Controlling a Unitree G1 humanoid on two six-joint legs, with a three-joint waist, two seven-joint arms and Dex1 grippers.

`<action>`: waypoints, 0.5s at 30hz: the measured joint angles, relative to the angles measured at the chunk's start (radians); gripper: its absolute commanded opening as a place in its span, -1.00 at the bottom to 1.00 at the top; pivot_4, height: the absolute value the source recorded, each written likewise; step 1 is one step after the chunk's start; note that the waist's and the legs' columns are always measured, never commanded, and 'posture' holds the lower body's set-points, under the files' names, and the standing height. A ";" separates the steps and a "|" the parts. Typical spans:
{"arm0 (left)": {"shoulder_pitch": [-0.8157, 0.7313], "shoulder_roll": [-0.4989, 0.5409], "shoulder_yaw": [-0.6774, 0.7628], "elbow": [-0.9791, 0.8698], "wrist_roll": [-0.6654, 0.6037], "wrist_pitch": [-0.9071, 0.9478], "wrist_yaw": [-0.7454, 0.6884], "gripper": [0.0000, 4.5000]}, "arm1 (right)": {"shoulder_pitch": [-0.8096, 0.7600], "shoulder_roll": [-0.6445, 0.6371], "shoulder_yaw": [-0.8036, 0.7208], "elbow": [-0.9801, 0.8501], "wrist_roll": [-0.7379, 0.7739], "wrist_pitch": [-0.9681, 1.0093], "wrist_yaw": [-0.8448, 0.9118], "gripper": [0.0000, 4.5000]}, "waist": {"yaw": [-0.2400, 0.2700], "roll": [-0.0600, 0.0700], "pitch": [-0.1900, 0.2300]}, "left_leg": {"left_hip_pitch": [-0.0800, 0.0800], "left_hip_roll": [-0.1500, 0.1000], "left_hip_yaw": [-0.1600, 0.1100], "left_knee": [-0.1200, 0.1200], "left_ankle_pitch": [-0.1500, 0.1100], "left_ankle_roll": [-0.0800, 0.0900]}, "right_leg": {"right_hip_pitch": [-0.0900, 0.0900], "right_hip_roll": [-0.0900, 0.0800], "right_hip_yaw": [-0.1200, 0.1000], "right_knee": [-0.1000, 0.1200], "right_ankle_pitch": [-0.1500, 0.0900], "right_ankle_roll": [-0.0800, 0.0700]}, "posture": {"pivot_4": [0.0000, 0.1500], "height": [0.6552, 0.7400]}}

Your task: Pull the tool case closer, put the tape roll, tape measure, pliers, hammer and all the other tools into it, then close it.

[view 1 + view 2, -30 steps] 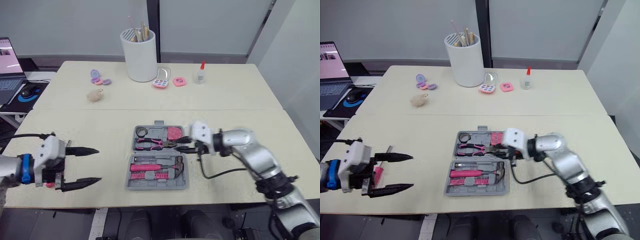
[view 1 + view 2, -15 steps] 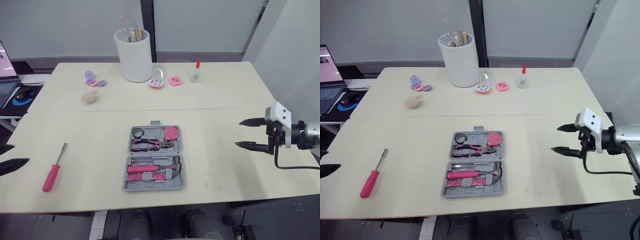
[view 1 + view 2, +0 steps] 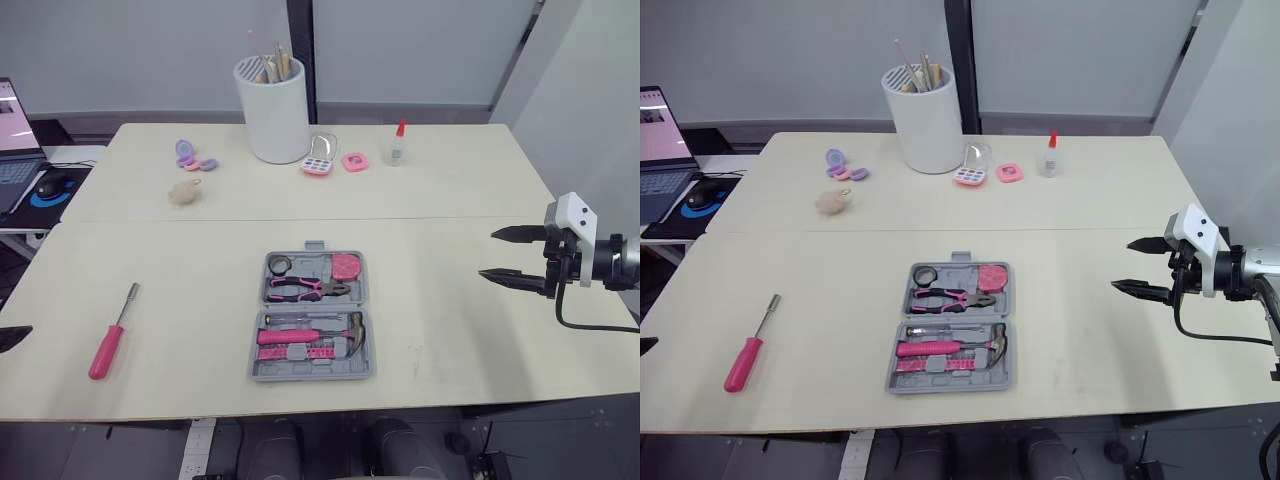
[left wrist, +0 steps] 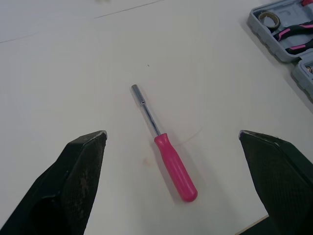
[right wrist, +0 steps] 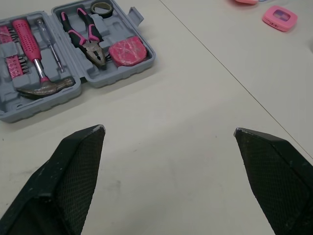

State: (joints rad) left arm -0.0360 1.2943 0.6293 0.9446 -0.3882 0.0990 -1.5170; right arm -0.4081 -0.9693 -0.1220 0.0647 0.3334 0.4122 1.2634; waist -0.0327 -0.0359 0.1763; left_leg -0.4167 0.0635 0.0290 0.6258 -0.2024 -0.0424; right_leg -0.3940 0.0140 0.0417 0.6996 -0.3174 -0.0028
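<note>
The grey tool case point(image 3: 312, 315) lies open at the table's middle near the front edge. Its far half holds a tape roll point(image 3: 281, 265), pink-handled pliers point(image 3: 305, 288) and a pink tape measure point(image 3: 345, 266). In its near half lie a hammer point(image 3: 310, 333) and several bits. A pink-handled screwdriver point(image 3: 108, 340) lies loose on the table, far left of the case. My right gripper point(image 3: 510, 256) hovers open and empty well right of the case. My left gripper point(image 4: 171, 133) is open and empty, its fingers spread on either side of the screwdriver point(image 4: 166, 152) and short of it.
A white cup of brushes point(image 3: 275, 110) stands at the back, with a small palette point(image 3: 318, 166), a pink compact point(image 3: 353, 161) and a glue bottle point(image 3: 398, 143) beside it. Purple trinkets point(image 3: 190, 157) and a fluffy ball point(image 3: 183, 192) lie back left. A laptop and mouse point(image 3: 50, 185) sit on a side desk.
My right gripper left the case's pliers slot, swung out to the right and opened. My left gripper drew back to the left edge, leaving the screwdriver uncovered. The camera shifted.
</note>
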 measured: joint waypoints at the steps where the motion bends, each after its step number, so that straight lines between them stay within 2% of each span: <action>1: -0.002 0.000 0.000 0.000 0.000 -0.001 0.000 1.00 | 0.002 0.000 0.003 0.000 -0.001 -0.004 0.001 1.00 | 0.000 0.000 0.000 | 0.000 0.000 0.000 0.000 0.000 0.000 | 0.000 0.000 0.000 0.000 0.000 0.000 | 1.00 1.00; 9: -0.001 0.000 -0.005 0.009 0.012 -0.018 0.004 1.00 | 0.014 0.000 0.027 0.001 -0.008 -0.009 -0.009 1.00 | 0.000 0.000 0.000 | 0.000 0.000 0.001 0.000 0.000 0.000 | -0.001 0.000 0.000 0.001 0.000 0.000 | 1.00 1.00; 15: 0.043 -0.011 0.011 -0.035 0.005 0.000 0.041 1.00 | -0.049 0.048 0.049 0.000 -0.025 -0.035 -0.042 1.00 | -0.005 0.000 0.000 | 0.000 0.000 0.001 0.000 0.000 0.000 | -0.001 0.000 0.001 0.002 0.000 0.000 | 1.00 1.00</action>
State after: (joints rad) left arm 0.0066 1.2832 0.6405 0.9097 -0.3835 0.0988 -1.4762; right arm -0.4572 -0.9216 -0.0729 0.0651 0.3085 0.3777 1.2217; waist -0.0378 -0.0360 0.1763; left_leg -0.4165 0.0638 0.0304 0.6259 -0.2024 -0.0424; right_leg -0.3952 0.0140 0.0422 0.7019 -0.3173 -0.0029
